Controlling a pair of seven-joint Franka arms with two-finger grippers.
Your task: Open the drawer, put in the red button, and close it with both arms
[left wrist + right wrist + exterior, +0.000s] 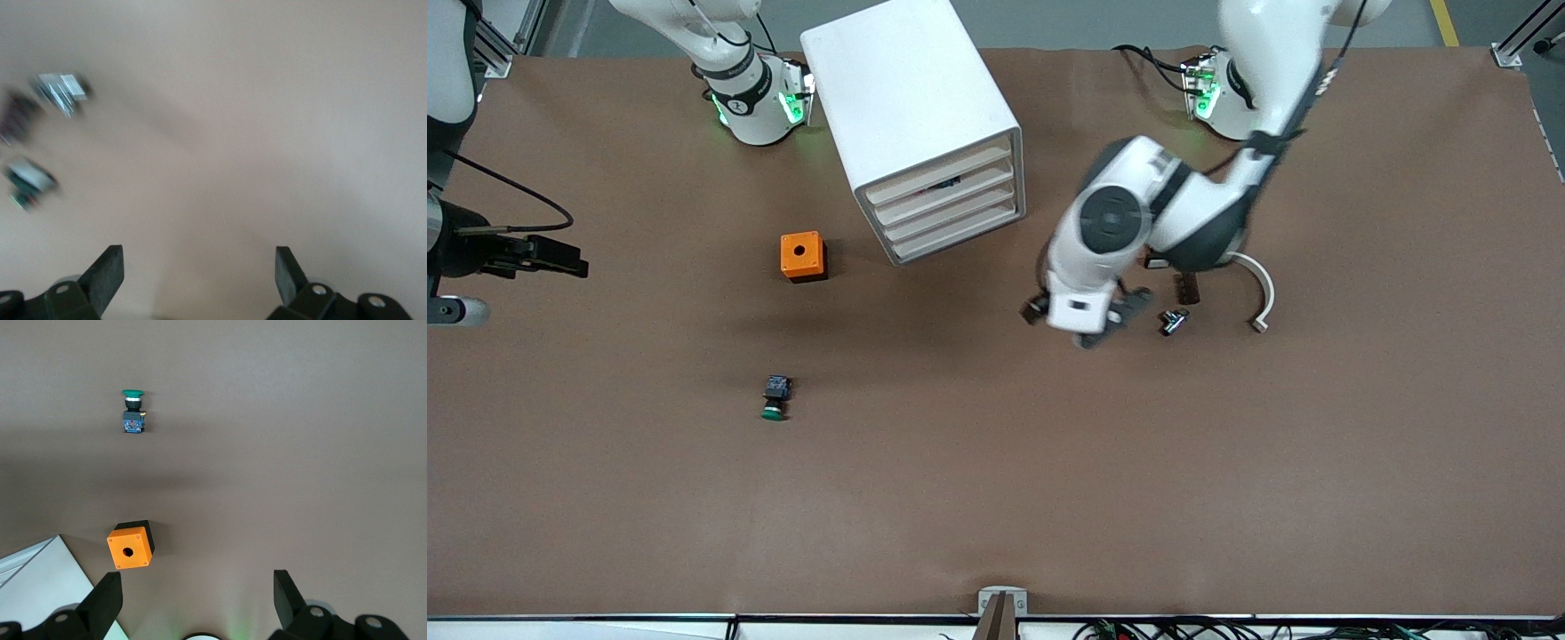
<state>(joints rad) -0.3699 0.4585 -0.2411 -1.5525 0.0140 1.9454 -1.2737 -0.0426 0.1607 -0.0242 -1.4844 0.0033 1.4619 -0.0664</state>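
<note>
The green-capped button (775,399) lies nearest you: a decoy. On the cabinet (911,107), no drawer (951,201) is pulled out yet. Your left pincer (1085,322), spread wide, hangs over bare table beside small parts toward the left arm's end. The red button (1185,286) seems, through the blur, to be the dark piece there; mistake it and you'll stow junk. The right pincer (197,580), spread, waits well to the side of the orange box (802,256).

The left gripper (199,277), jaws wide apart, hangs over bare brown table (267,133)
</note>
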